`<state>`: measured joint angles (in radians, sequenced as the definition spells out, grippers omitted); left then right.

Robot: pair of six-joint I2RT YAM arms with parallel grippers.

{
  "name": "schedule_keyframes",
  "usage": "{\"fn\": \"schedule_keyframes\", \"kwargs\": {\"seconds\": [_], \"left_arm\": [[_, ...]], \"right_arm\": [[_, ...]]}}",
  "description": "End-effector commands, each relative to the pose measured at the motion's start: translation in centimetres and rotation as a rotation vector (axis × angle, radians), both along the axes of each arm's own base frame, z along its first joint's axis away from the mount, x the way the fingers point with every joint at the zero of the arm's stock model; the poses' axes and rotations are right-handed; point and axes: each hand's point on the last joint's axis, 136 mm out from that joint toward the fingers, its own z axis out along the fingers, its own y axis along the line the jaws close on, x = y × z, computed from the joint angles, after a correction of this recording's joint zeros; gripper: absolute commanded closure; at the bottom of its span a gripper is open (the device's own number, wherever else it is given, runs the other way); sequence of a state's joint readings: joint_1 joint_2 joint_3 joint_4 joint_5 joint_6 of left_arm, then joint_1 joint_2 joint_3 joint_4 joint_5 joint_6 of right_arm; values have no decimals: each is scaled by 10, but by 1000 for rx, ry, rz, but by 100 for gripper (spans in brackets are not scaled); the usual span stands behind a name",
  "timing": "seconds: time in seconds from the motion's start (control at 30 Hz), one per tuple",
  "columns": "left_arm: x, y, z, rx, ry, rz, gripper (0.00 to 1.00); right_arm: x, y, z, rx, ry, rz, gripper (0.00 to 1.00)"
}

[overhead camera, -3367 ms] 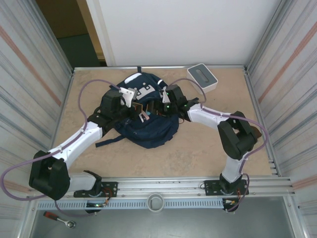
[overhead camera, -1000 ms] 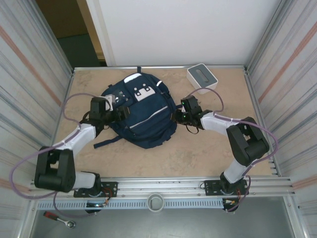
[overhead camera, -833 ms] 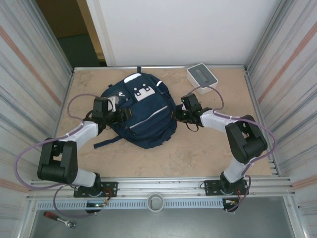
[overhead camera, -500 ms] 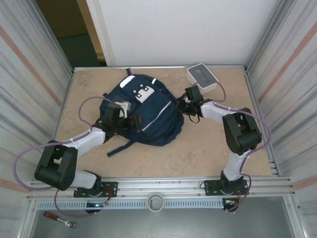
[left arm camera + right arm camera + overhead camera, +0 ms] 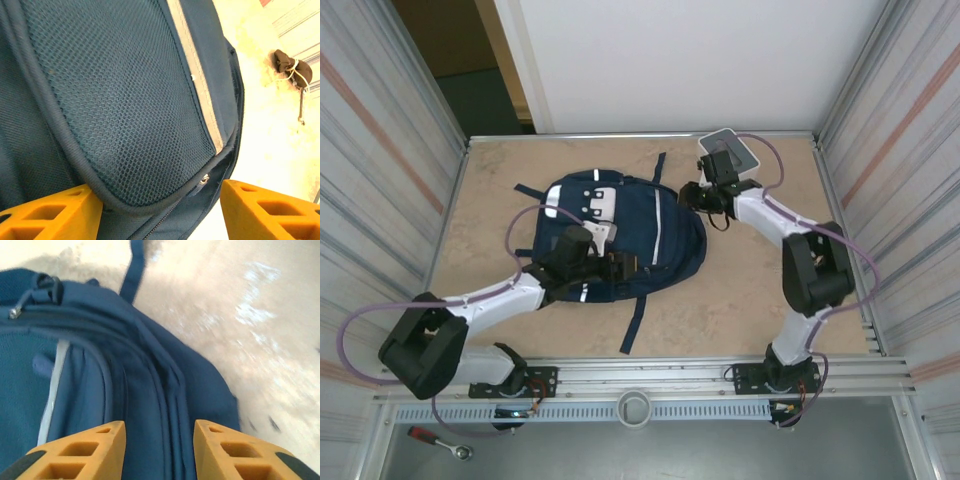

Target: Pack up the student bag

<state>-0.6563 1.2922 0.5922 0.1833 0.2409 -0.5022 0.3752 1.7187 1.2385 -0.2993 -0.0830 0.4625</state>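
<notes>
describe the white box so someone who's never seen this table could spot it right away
Look to the far right corner of the beige table, by the white back wall. The white box lies there, past the right gripper. Unlike the big navy student bag mid-table, it is small, flat and white with a dark slot on top.

Overhead view faces down; both wrist views (close-up) share the student bag (image 5: 620,235).

worktop (image 5: 740,290): you have a beige, marbled surface with a metal rail along its near edge
side walls (image 5: 375,150): you see corrugated metal panels left and right
back wall (image 5: 680,60): plain white panel
doorway (image 5: 455,60): dark opening at your far left
</notes>
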Motion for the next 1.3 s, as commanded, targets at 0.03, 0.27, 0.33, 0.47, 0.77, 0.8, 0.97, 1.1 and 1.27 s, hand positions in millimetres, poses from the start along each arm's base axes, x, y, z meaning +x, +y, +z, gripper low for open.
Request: {"fn": "schedule_keyframes", "kwargs": {"seconds": [0.03, 0.27, 0.33, 0.47, 0.77, 0.8, 0.97, 1.1, 1.27], "left_arm": [[13, 11, 1, 30, 0, 72, 37], [24, 3, -16, 67, 45, 60, 48], [25, 1, -18, 63, 48, 58, 52], [26, 3, -22, 67, 49, 69, 60], [21, 7, -27, 82, 54, 69, 63], [21, 8, -27, 82, 53, 70, 63], [20, 11, -26, 90, 43, 75, 63], [20, 10, -26, 87, 41, 70, 63], [21, 12, -32, 99, 45, 79, 63]], "right_arm": [[-51, -4, 21, -94, -62, 43, 53], [-132, 39, 18, -87, -137, 211, 48], [-149, 54, 13, -54, -154, 255, 48], [-176, 87, -6, 7, -172, 335, 53], [-174, 114, -45, -65, -184, 339, 62], [-172, 113, -47, -72, -183, 329, 62], [-166, 110, -57, -120, -181, 298, 63], [-164, 110, -62, -133, -179, 297, 63], [-164, 115, -70, -128, -175, 299, 71]]}}
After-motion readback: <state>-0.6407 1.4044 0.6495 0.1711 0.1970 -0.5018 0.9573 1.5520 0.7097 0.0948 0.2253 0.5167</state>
